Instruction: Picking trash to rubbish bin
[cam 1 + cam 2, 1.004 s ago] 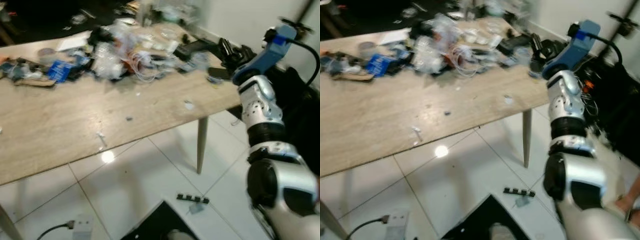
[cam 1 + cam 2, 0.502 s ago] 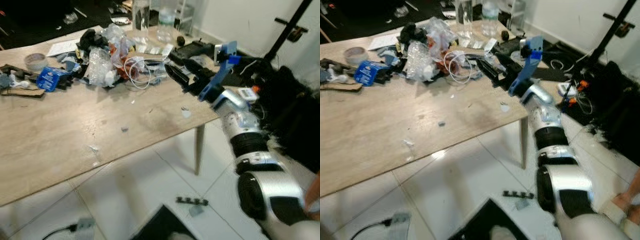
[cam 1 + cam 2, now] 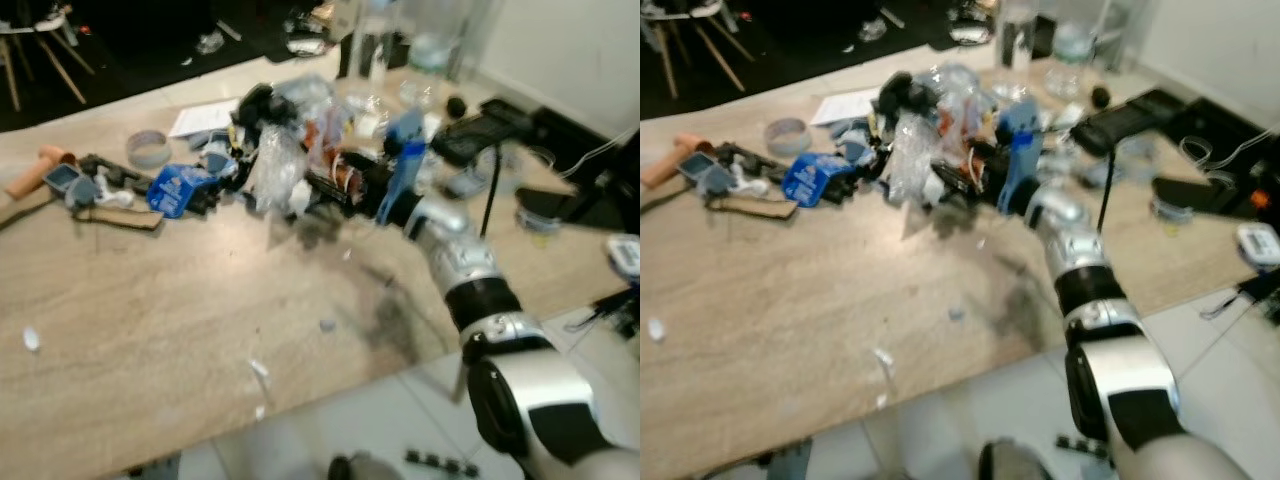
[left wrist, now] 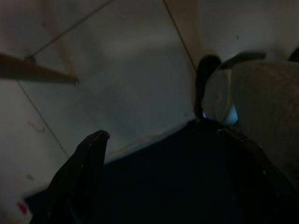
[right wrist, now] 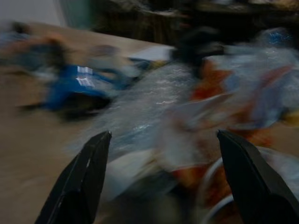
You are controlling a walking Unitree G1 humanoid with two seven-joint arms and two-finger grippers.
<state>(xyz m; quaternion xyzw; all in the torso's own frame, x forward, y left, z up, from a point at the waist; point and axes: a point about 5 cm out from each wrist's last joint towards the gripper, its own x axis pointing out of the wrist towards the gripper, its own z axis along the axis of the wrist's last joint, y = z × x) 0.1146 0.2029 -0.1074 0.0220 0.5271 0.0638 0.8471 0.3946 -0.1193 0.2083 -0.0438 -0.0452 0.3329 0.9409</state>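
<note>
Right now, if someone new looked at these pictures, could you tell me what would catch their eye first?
The heap of trash at the far middle of the wooden table stands out first: crinkled clear plastic, a blue carton and a roll of tape. Next comes the silver right arm stretched over the table, its right hand open and aimed at the clear plastic.

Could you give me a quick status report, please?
Right gripper open, reaching at the trash pile. Left gripper open, idle near floor. Crumpled clear plastic dead ahead.

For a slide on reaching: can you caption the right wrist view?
Open right gripper pointing at crumpled clear plastic in the blurred trash pile, blue packet beside it.
</note>
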